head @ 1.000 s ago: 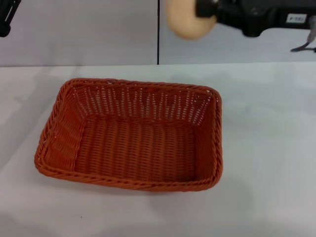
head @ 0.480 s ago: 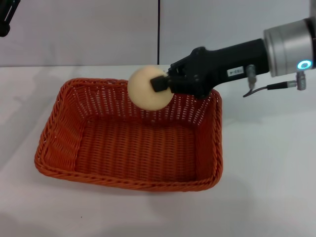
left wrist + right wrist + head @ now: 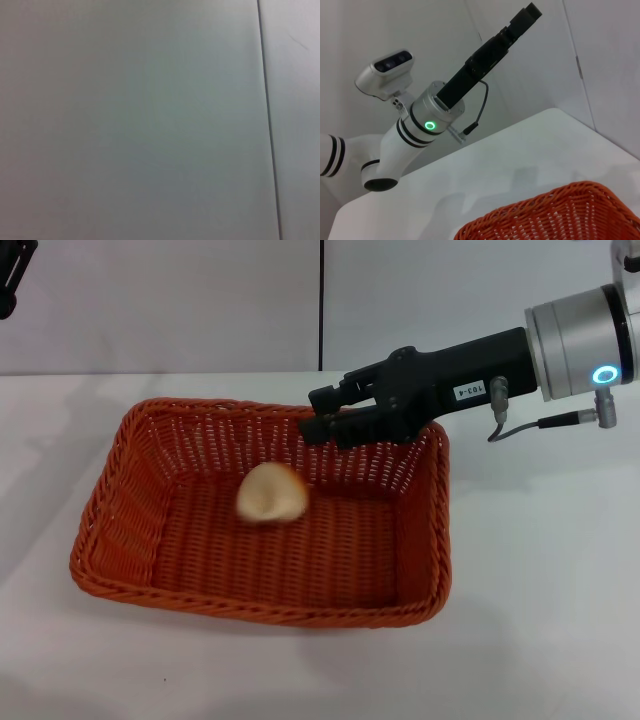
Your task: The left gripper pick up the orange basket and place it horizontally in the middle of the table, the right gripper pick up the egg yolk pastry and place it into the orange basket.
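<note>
Pastry loose and dropping into the basket, the job all but wrapped up.

Far left, up in the corner, the left gripper (image 3: 8, 280) sits parked high above the table (image 3: 540, 570); whether its fingers are open or closed, I cannot tell, and its own wrist camera sees only blank wall; next, the orange basket (image 3: 105, 570) lies lengthwise across the middle of the smooth white top, a burnt-orange weave with sloped sides and a braided rim; inside it, the egg yolk pastry (image 3: 271, 494), a pale round bun with a browned edge, is blurred over the basket floor, gripped by nothing; to the right, the right gripper (image 3: 322, 412) hovers above the far rim, black fingers spread and empty; my read: the placement looks done, only settling and pulling clear remain.
</note>
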Action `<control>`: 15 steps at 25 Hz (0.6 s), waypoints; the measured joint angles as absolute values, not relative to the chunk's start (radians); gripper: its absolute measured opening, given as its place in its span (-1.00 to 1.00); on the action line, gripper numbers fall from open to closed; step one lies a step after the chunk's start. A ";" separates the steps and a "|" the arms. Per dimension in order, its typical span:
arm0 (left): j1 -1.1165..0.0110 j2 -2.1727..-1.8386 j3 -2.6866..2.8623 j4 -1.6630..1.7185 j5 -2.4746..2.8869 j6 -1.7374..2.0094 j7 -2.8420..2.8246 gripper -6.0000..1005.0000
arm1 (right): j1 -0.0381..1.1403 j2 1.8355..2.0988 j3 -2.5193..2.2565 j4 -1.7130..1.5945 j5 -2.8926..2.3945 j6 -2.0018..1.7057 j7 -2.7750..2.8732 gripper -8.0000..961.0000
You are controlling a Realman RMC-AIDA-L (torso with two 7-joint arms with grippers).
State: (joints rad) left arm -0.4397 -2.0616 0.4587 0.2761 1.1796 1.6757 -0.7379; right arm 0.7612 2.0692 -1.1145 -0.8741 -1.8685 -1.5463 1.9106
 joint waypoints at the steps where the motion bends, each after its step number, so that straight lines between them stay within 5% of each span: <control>1: -0.439 -2.062 0.459 0.276 1.180 1.678 -0.738 0.12 | 0.759 2.069 -1.113 -0.877 -1.868 -1.548 1.911 -0.49; 11: -0.432 -2.062 0.459 0.276 1.180 1.689 -0.749 0.12 | 0.569 2.077 -1.105 -1.052 -1.673 -1.461 1.768 0.23; 15: -0.429 -2.063 0.455 0.276 1.180 1.693 -0.750 0.12 | 0.416 2.077 -1.105 -1.055 -1.428 -1.384 1.495 0.23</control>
State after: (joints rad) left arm -0.4291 -2.0627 0.4551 0.2762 1.1796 1.6934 -0.7495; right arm 0.4163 2.0772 -1.1054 -1.0549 -1.4284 -1.3837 1.4955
